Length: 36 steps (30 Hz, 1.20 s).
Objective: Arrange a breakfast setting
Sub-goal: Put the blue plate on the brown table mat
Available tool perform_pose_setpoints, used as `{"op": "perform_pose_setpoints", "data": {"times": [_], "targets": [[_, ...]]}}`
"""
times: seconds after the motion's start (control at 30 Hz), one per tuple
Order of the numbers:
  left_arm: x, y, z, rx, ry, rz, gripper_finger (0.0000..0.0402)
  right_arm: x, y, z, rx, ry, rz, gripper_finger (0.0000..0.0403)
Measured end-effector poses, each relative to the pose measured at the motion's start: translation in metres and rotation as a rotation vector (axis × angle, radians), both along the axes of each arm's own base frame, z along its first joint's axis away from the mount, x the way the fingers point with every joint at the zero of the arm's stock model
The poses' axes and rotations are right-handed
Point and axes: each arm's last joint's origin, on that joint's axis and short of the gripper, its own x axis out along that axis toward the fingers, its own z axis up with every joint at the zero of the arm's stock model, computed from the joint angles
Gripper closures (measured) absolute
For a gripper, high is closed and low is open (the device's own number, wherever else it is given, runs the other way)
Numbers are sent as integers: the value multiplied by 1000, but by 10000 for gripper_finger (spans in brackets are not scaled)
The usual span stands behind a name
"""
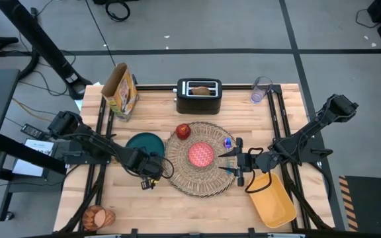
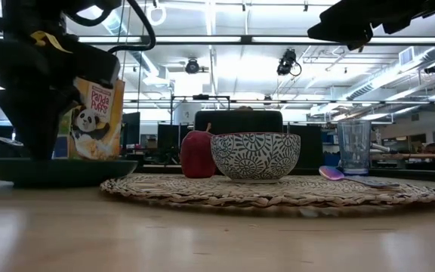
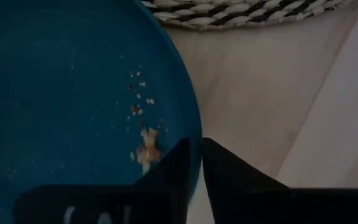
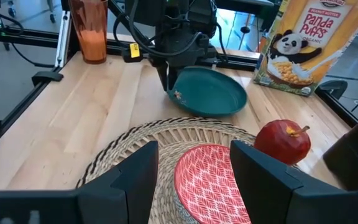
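Note:
The round woven placemat (image 1: pixel 200 173) lies mid-table. On it stand the small bowl, red inside (image 1: pixel 200 154), the red apple (image 1: pixel 183 131) and the blue spoon (image 1: pixel 227 142). The teal plate (image 1: pixel 141 142) lies left of the mat. My left gripper (image 1: pixel 152 167) is shut on its rim. My right gripper (image 1: pixel 230 163) is open and empty over the mat's right part, beside the bowl (image 4: pixel 207 183). A toast slice (image 1: pixel 200 90) sticks up from the toaster. The orange cup (image 1: pixel 98 216) lies at the near left corner. My left gripper pinches the plate's rim (image 3: pixel 196 134) on the side toward the near edge. One finger (image 3: pixel 169 168) is over the plate's inside and one (image 3: pixel 229 177) is outside. The fingers come from above, pointing down. I cannot tell whether the plate is on the table or just off it.
A black toaster (image 1: pixel 199 96), a cereal box (image 1: pixel 121 92) and a clear cup (image 1: pixel 261 89) stand along the far edge. A yellow container (image 1: pixel 274 201) lies at the near right. Bare wood shows between the plate and the near edge.

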Motion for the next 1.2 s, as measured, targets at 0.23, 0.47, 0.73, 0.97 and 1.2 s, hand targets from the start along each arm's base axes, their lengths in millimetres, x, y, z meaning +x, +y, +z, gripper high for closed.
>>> {"op": "perform_pose_setpoints", "data": {"times": [0.23,0.47,0.73,0.97,1.2], "targets": [[-2,0,0,-7,24,10,297,0,0,0,8,1,-2,193],[-8,2,14,-30,-14,24,268,0,0,0,6,3,-2,193],[-14,-9,24,-42,-113,-14,250,-1,0,-3,7,26,4,193],[-19,-4,0,-25,-150,8,247,-2,0,-6,38,59,12,193],[-21,1,-25,50,-132,-15,252,-3,0,-6,35,63,15,194]]}}
